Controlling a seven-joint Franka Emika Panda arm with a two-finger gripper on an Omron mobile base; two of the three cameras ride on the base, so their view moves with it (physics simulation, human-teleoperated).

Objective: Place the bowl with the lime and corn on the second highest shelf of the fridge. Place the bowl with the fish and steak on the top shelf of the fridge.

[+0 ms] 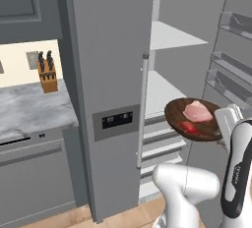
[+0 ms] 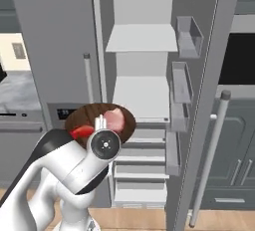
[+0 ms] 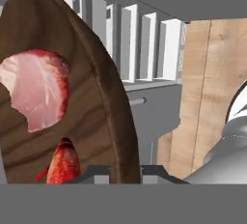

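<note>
Carrying the bowl (image 1: 194,119) with fish (image 1: 188,128) and steak (image 1: 198,110), pincer (image 3: 118,172) clamped on its rim; you next lift it to the top shelf (image 2: 142,38)

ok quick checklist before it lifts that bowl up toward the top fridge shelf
1. Grip: gripper shut on the rim of the brown bowl - ok.
2. Right load: pink steak and red fish in the bowl - ok.
3. Fridge door open - ok.
4. Top shelf bare where it shows - ok.
5. Bowl height: it sits below the top shelf, so it has to rise - not ok yet.
6. Bowl level: looks roughly flat from the left base view; exact tilt cannot tell.
</note>
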